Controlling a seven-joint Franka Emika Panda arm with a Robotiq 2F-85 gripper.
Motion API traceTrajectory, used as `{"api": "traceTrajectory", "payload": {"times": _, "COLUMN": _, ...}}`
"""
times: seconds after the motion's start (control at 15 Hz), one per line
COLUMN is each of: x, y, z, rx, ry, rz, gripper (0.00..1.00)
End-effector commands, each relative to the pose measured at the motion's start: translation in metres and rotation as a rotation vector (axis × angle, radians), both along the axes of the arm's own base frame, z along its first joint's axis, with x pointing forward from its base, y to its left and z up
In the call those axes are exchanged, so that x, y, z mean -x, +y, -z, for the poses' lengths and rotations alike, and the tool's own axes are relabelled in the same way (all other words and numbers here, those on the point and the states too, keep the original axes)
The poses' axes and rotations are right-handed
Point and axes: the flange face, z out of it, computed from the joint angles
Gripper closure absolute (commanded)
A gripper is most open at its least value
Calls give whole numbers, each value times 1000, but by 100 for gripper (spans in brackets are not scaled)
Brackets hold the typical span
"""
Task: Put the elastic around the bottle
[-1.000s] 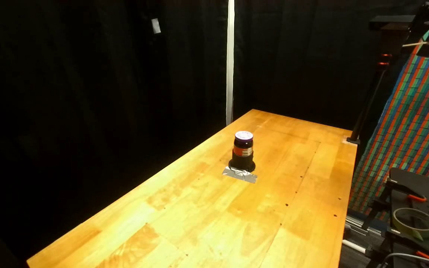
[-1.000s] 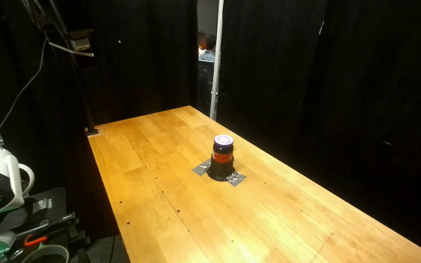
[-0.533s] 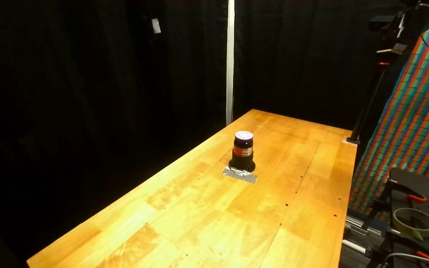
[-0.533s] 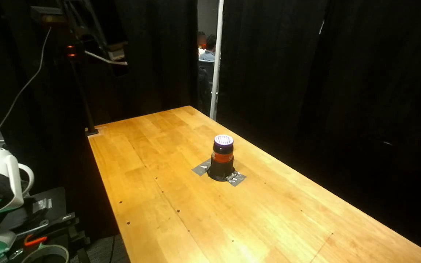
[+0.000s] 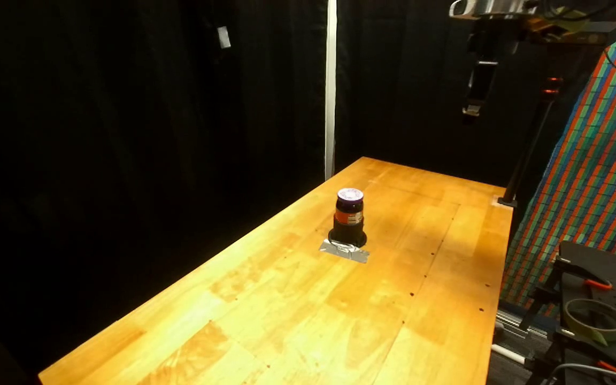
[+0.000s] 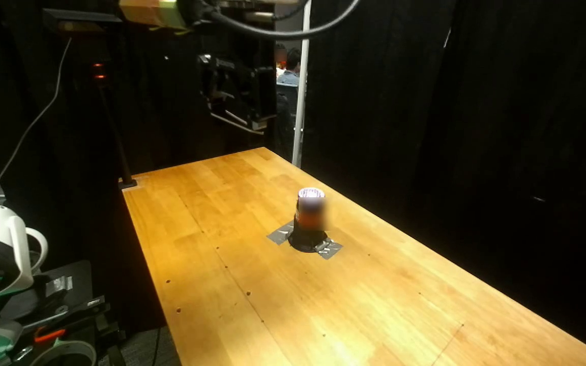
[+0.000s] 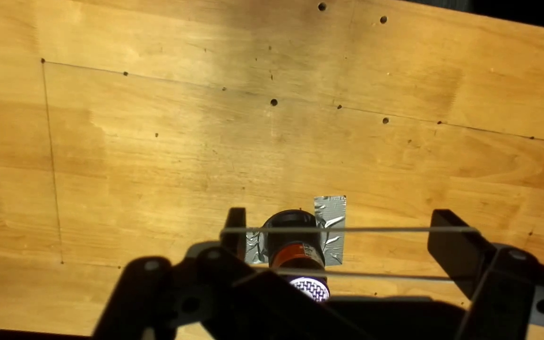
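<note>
The bottle stands upright, dark with an orange-red band and a white-topped purple lid, in both exterior views (image 5: 349, 217) (image 6: 311, 218) and the wrist view (image 7: 295, 254). Its lower part sits in a black holder (image 5: 347, 233) taped to the table. My gripper (image 7: 338, 222) is open, with the pale elastic (image 7: 385, 230) stretched as two strands around its spread fingers. In the wrist view the strands cross in front of the bottle, which appears nearer the left finger; part of its lid is hidden. In both exterior views the gripper (image 5: 471, 109) (image 6: 244, 122) hangs above table height, apart from the bottle.
Silver tape (image 7: 331, 226) holds the base on the wooden table (image 5: 286, 321). A black post (image 5: 530, 144) stands at a table corner. A side cart with a tape roll (image 5: 595, 320) is beside the table. Black curtains and a pale pole (image 6: 300, 101) are behind.
My gripper has moved in from the table's corner post side towards the bottle and appears lower, carrying the elastic. More of the arm is in view. The bottle has not moved.
</note>
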Motion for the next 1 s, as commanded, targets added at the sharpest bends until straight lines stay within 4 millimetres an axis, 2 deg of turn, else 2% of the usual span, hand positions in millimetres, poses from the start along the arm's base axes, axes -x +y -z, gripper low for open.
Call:
{"api": "traceTrajectory", "payload": {"times": 0.0, "x": -75, "y": 29, "z": 17, "rx": 9, "ry": 41, "rz": -10, "gripper": 0}}
{"api": "traceTrajectory", "payload": {"times": 0.27, "x": -138, "y": 54, "z": 46, "rx": 10, "ry": 76, "rz": -46, "gripper": 0}}
{"api": "traceTrajectory", "payload": {"times": 0.53, "x": -192, "y": 65, "z": 79, "rx": -5, "ry": 95, "rz": -47, "gripper": 0}}
{"api": "traceTrajectory", "payload": {"times": 0.73, "x": -221, "y": 67, "z": 108, "rx": -9, "ry": 118, "rz": -36, "gripper": 0}}
{"api": "traceTrajectory", "payload": {"times": 0.93, "x": -239, "y": 66, "z": 134, "rx": -11, "ry": 153, "rz": -41, "gripper": 0}}
